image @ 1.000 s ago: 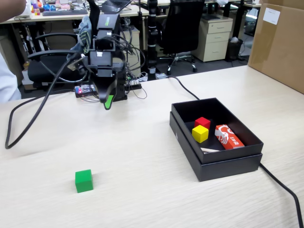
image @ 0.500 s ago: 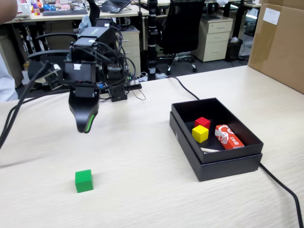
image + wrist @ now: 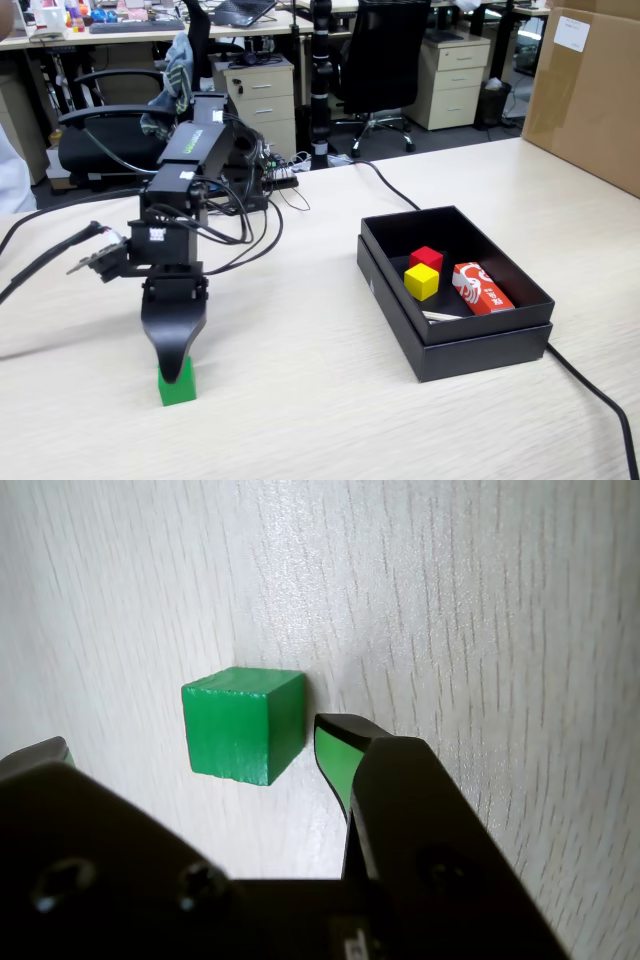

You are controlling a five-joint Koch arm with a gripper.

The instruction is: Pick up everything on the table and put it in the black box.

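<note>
The small green cube (image 3: 179, 387) rests on the pale wood table (image 3: 320, 410) at the front left of the fixed view. My gripper (image 3: 172, 364) points down right over it, its black tip covering the cube's top. In the wrist view the gripper (image 3: 195, 745) is open. The green cube (image 3: 242, 726) lies between the jaws, close to the right green-padded finger (image 3: 338, 752) and far from the left one, with a thin gap showing. The black box (image 3: 482, 336) stands to the right, well away from the arm.
Inside the black box lie a red cube (image 3: 426, 257), a yellow cube (image 3: 421, 281) and a red-and-white packet (image 3: 482, 288). A big brown carton (image 3: 590, 90) stands at the back right. A black cable (image 3: 592, 386) runs past the box. Arm cables trail at the left.
The arm has swung from the back of the table to the front left and come down. The gripper went from hanging high to standing over the green cube.
</note>
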